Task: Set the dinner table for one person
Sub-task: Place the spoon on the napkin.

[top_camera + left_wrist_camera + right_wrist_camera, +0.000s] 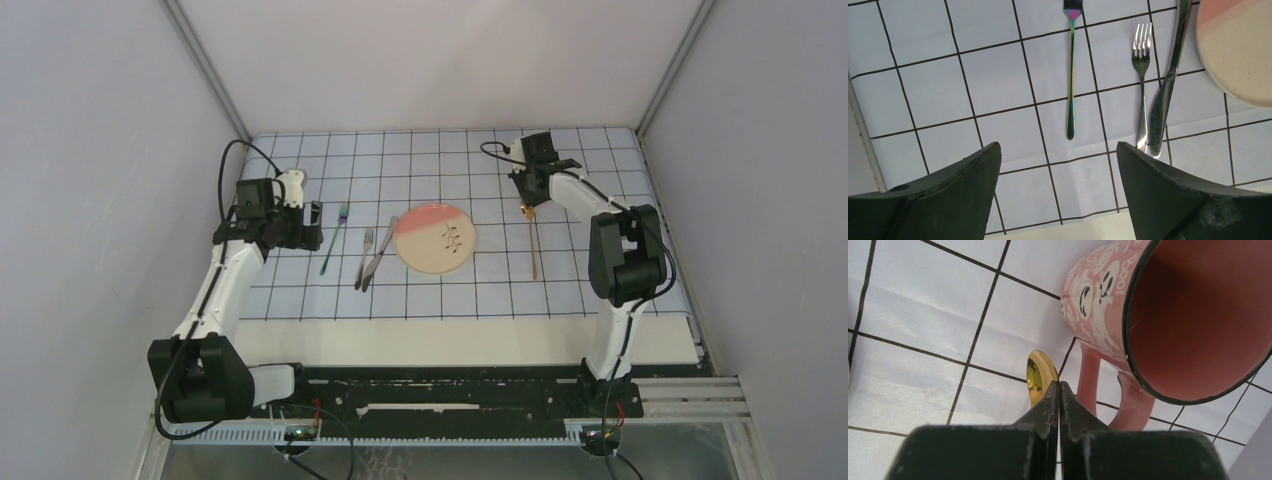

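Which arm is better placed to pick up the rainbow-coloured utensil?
Left. The left arm holds its jaws open just short of the rainbow utensil; the right arm has jaws shut beyond the plate, by the gold spoon.

The cream-white dinner table (450,342) carries a pale-blue gridded cloth (420,160) covering most of it.

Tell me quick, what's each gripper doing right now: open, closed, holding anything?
Left gripper: open, holding nothing.
Right gripper: shut, nothing seen between its fingers, tips near the gold spoon.
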`<state>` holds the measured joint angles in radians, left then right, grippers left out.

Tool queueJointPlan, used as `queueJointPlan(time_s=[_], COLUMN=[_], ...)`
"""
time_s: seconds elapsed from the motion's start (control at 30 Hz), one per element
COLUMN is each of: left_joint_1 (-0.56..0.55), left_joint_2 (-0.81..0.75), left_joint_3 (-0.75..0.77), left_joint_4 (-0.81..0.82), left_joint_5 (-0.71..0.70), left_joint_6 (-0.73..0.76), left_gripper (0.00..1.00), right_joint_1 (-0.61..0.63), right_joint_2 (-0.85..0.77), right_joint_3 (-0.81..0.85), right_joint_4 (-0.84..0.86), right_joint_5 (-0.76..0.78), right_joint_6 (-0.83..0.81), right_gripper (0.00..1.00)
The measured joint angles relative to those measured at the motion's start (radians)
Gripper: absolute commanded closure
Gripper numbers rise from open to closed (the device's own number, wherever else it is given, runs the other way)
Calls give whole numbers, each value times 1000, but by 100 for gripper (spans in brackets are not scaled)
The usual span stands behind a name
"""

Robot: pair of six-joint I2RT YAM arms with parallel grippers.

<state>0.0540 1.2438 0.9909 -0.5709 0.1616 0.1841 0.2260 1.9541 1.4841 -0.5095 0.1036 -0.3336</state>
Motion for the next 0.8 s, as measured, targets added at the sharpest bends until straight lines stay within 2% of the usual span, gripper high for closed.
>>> queueJointPlan(time_s=[0.8], left_joint_1=[0], left_joint_2=[0], left_joint_3=[0], left_joint_4=[-15], left_joint_5=[10], left_joint_6=[8], left_gripper=[11], right_joint_1=[88], right_joint_2=[51], right_joint_3=[0], right_joint_4=[-24], right_joint_5=[0], right_joint_6=[27], right_gripper=[100])
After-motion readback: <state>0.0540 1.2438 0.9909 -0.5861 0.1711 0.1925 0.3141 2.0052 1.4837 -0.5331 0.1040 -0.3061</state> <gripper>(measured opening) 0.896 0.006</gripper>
